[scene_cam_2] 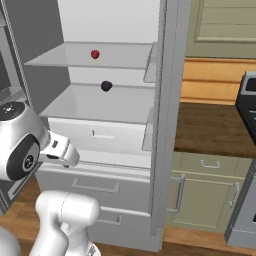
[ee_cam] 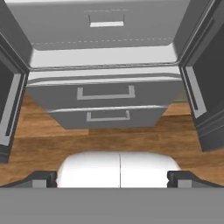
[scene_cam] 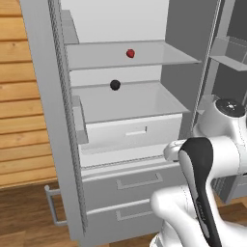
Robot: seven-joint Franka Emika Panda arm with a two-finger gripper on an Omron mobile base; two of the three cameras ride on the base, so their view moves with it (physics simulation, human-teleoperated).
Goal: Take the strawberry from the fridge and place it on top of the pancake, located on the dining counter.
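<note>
Inside the open fridge [scene_cam: 43,96] we are viewing the strawberry [scene_cam: 130,53] sitting on the upper shelf [scene_cam: 159,55] above a dark fruit [scene_cam: 115,85], while our gripper [ee_cam: 112,178], fingers [ee_cam: 41,178] spread and empty, is hanging low facing the drawers [ee_cam: 105,103], apparently not yet raised to reach.

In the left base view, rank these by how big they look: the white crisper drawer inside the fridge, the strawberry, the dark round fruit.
1. White crisper drawer, by far the largest.
2 and 3. The dark round fruit and the strawberry look nearly alike; the dark fruit may be slightly bigger, but it sits on a lower shelf, so I won't rank them.
</note>
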